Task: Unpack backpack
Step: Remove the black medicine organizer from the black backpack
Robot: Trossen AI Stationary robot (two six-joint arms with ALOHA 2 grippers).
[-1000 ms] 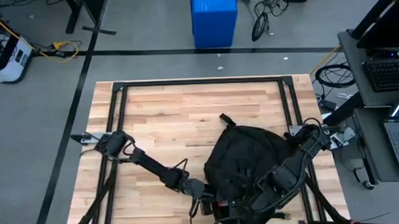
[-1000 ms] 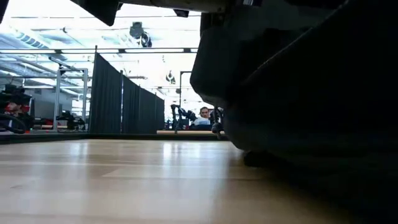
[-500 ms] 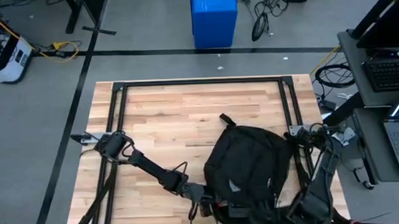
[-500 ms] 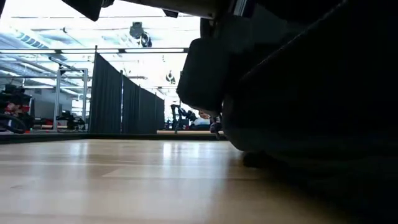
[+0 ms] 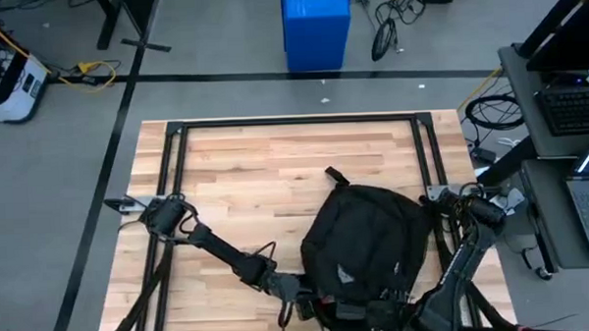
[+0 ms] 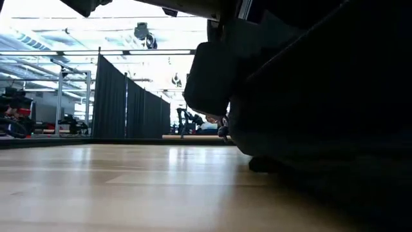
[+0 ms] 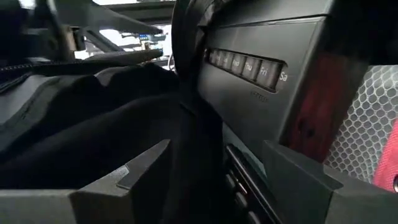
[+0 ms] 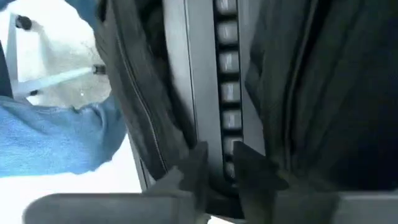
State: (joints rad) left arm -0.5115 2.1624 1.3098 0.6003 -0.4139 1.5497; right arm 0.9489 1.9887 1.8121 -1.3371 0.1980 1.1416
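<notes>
High view: we see the backpack (image 5: 361, 247) lying on the near right part of the wooden counter (image 5: 256, 177), its white triangular patch toward the near edge and a strap loop pointing toward the far side. Its near end runs off the bottom of the frame, so we cannot see the opening from above. The left gripper (image 5: 301, 305) reaches in low at the bag's near left corner. The right gripper (image 5: 393, 307) sits at the near edge of the bag, mostly lost against black fabric and partly cut off by the frame.

In the low view, the backpack (image 6: 322, 109) fills the right half as a dark mass with almost no detail. A flat dark slab (image 6: 207, 77) hangs off its left side above the counter (image 6: 116, 187); we cannot tell what it is from here.

In the left wrist view, the left gripper (image 7: 205, 186) has its fingers (image 7: 121, 186) spread apart, with black fabric and the edge of a dark grey device (image 7: 261, 106) between them. The device carries a row of small day-labelled windows, one reading "Sa". Grey honeycomb mesh (image 7: 367, 130) with a red edge shows beside it.

In the right wrist view, the right gripper (image 8: 216, 168) has its fingers (image 8: 189, 171) close together, over the face of the same grey device (image 8: 214, 81), whose column of windows runs between folds of bag fabric. Blue cloth (image 8: 56, 137) shows beyond; we cannot make out what it belongs to.
</notes>
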